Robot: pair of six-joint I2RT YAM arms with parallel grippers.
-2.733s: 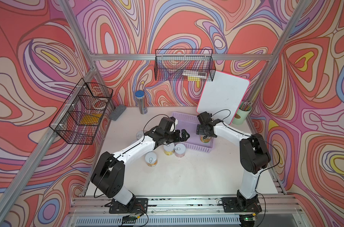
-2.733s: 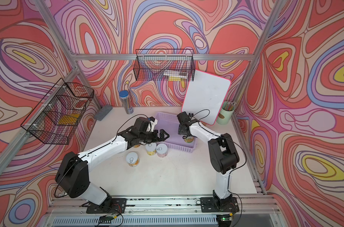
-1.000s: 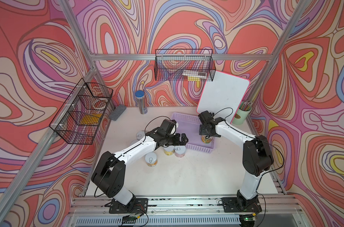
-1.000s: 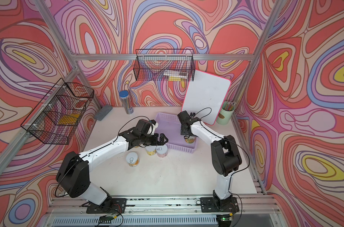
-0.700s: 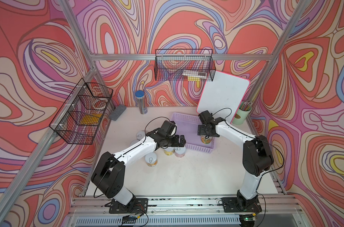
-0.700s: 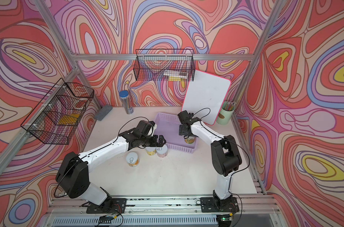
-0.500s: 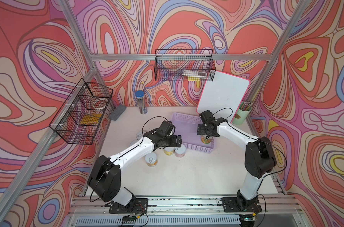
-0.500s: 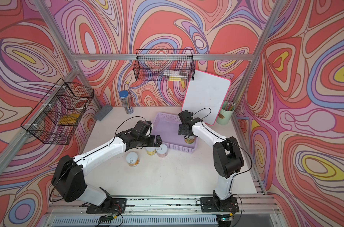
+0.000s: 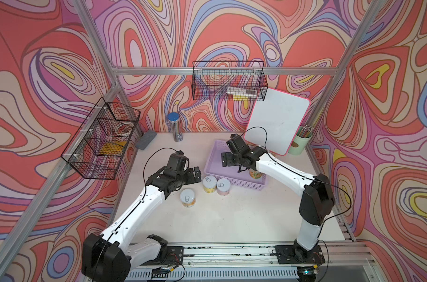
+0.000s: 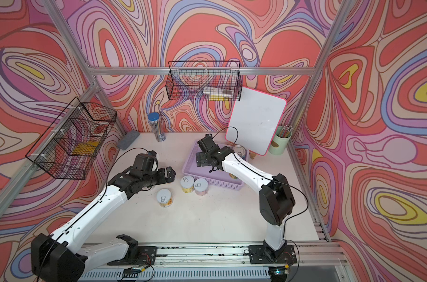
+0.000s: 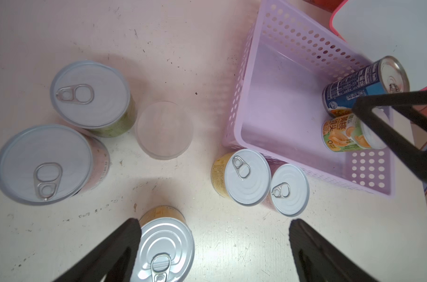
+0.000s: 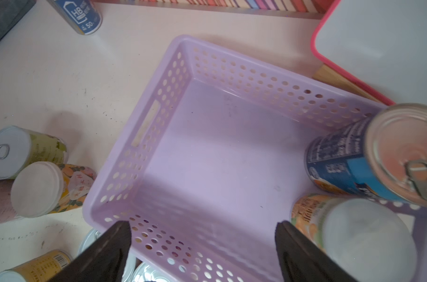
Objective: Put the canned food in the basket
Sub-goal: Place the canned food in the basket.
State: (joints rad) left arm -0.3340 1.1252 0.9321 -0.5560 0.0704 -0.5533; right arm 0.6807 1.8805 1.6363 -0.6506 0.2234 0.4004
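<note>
We see basket [image 12: 173, 80] light purple, round holes all over sides. Blue can [image 12: 342, 166] dark blue label, white writing, shiny lid. Fruit can [image 11: 342, 134] green and white label, orange fruit picture. We see yellow can [image 9: 209, 186], pink can [image 9: 223, 187], both silvery-white lids. Board [image 9: 278, 122] white, pink edge. Cup [image 9: 299, 146] pale green. Wire baskets [image 9: 207, 83] black. Walls [image 9: 232, 29] red, purple, yellow swirls.

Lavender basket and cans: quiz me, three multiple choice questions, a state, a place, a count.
1. The left tool is: A) shut on a can; B) open, empty; C) shut, empty.
2. The blue-label can stands: A) in the left tool; B) inside the lavender basket; C) outside the basket.
3. Cans inside the basket: A) two; B) four; C) none.
Answers: 1 B, jaws wide apart, gripping nothing. 2 B, it stands in a basket corner. 3 A, only it and the peach can.
</note>
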